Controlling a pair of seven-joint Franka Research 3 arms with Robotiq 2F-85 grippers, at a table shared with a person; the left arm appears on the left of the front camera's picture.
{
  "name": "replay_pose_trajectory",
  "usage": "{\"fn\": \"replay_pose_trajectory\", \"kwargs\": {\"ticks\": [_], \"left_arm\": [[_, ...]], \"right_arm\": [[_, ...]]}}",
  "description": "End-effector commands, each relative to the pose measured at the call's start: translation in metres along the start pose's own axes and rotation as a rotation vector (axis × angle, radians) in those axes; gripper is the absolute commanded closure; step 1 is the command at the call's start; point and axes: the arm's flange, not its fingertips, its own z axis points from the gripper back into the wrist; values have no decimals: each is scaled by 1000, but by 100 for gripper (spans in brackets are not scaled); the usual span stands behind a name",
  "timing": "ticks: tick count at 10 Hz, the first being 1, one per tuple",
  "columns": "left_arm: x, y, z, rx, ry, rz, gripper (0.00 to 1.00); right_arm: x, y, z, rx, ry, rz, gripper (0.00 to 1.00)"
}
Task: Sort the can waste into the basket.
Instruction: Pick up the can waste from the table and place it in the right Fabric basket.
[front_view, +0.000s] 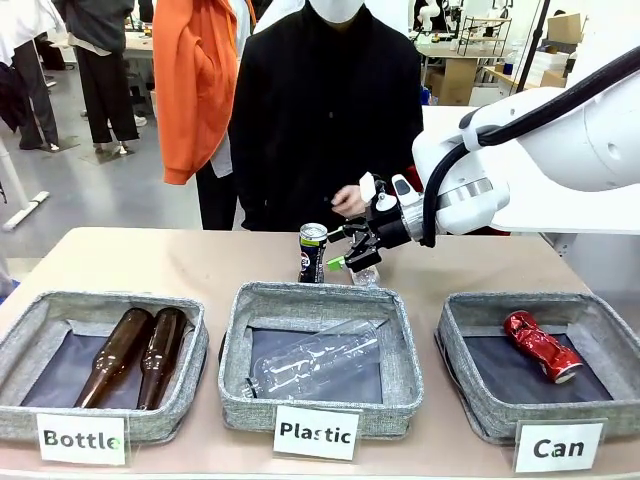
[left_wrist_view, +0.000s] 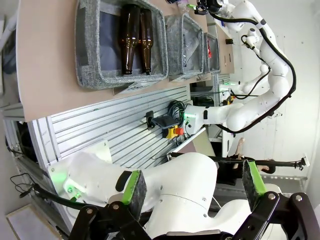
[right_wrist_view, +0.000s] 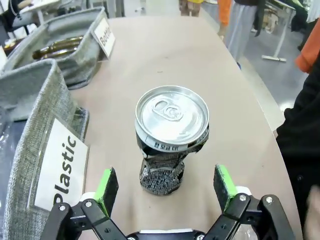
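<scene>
A dark can (front_view: 313, 252) with a silver top stands upright on the table behind the middle basket. In the right wrist view this can (right_wrist_view: 170, 135) looks dented at the waist. Its base sits just ahead of the gap between the green pads (right_wrist_view: 107, 184), untouched. My right gripper (front_view: 350, 252) (right_wrist_view: 166, 187) is open and reaches in from the right at can height. A crushed red can (front_view: 540, 345) lies inside the grey basket (front_view: 478, 400) labelled "Can" at the right. My left gripper (left_wrist_view: 193, 185) is open and empty, off the table by the robot's base.
The "Plastic" basket (front_view: 240, 385) holds a clear bottle (front_view: 315, 362). The "Bottle" basket (front_view: 190, 400) holds two brown bottles (front_view: 135, 355). A person in black stands at the far edge with a hand (front_view: 350, 200) just behind my right gripper.
</scene>
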Motion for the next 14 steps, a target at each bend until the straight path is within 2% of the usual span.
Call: {"fn": "replay_pose_trajectory", "kwargs": {"ticks": [1,2,3,4,5,6,7,8,9,10,11,12,14], "left_arm": [[-3,-2,1,4,12,-4,0],[-3,-2,1,4,12,-4,0],[-3,-2,1,4,12,-4,0],[-3,-2,1,4,12,-4,0],[-3,-2,1,4,12,-4,0],[-3,-2,1,4,12,-4,0],[-3,-2,1,4,12,-4,0],[-3,-2,1,4,12,-4,0],[-3,-2,1,4,12,-4,0],[-3,-2,1,4,12,-4,0],[-3,-2,1,4,12,-4,0],[-3,-2,1,4,12,-4,0],[-3,-2,1,4,12,-4,0]], "right_arm": [[6,1,-10,-113,40,-7,0],[8,3,-6,-104,62,-19,0],[10,11,17,-110,123,-47,0],[21,39,75,-45,112,-39,0],[41,85,140,-168,79,-72,0],[63,141,199,-257,114,-148,0],[77,191,252,-369,124,-265,0],[78,239,299,-476,104,-405,0],[62,280,329,-539,72,-574,0],[38,312,351,-653,35,-787,0],[16,320,356,-707,9,-867,0],[25,219,302,-558,89,-531,0],[25,219,302,-558,89,-531,0]]}}
